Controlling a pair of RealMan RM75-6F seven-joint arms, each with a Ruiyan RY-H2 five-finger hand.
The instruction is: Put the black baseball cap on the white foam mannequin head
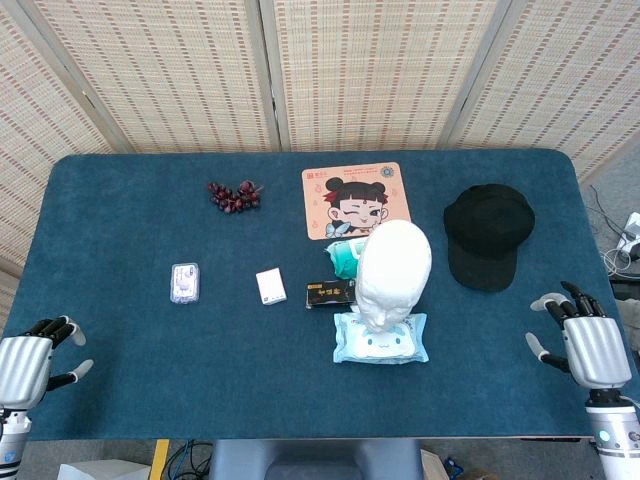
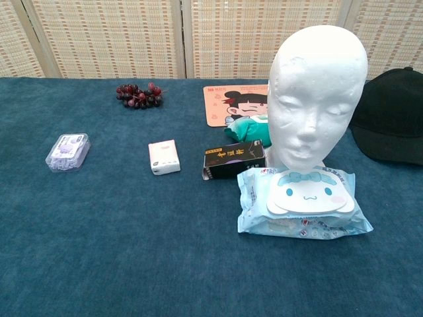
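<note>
While both hands hover above the near corners of the blue table (image 1: pixel 120 400), the black baseball cap (image 1: pixel 487 234) lies flat at the far right, well apart from either; the white foam mannequin head (image 1: pixel 393 272) stands upright near the middle, bare, facing the robot. The left hand (image 1: pixel 35 362) hovers at the near left edge, holding nothing, fingers apart and slightly curled; the right hand (image 1: pixel 583 338) hovers at the near right edge, fingers spread, likewise holding nothing. A pack of wet wipes (image 2: pixel 303 203) lies just in front of the mannequin head; a black box (image 2: pixel 234 159) and what seems to be a green packet (image 2: pixel 248 127) lie beside it; a cartoon mat (image 1: pixel 355 199), grapes (image 1: pixel 233 195), a white box (image 1: pixel 270 286) and a clear case (image 1: pixel 184 282) lie farther left.
</note>
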